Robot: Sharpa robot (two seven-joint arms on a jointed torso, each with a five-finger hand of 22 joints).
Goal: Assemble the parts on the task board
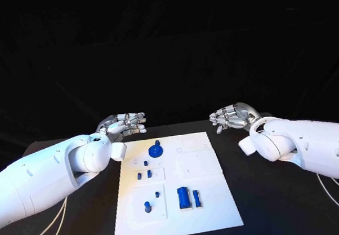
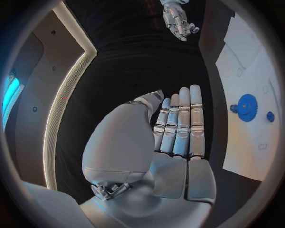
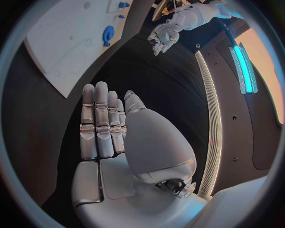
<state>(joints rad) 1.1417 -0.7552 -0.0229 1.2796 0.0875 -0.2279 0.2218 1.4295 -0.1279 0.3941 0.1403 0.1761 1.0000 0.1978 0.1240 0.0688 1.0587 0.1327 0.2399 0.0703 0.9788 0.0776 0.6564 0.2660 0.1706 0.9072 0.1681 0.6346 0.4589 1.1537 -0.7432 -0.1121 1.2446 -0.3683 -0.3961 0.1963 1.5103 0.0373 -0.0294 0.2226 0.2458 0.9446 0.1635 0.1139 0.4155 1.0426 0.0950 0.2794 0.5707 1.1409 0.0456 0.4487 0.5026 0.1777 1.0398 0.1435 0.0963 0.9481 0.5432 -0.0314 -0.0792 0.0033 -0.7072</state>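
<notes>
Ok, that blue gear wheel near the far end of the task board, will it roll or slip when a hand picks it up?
The blue gear wheel lies flat on the task board, so rolling seems unlikely. It looks like rigid, light plastic. Its low profile may let it slide on the smooth board.

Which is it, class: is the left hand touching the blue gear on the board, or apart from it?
Apart. The head view shows the left hand over black table beyond the board's far corner, with a clear gap to the blue gear.
</notes>
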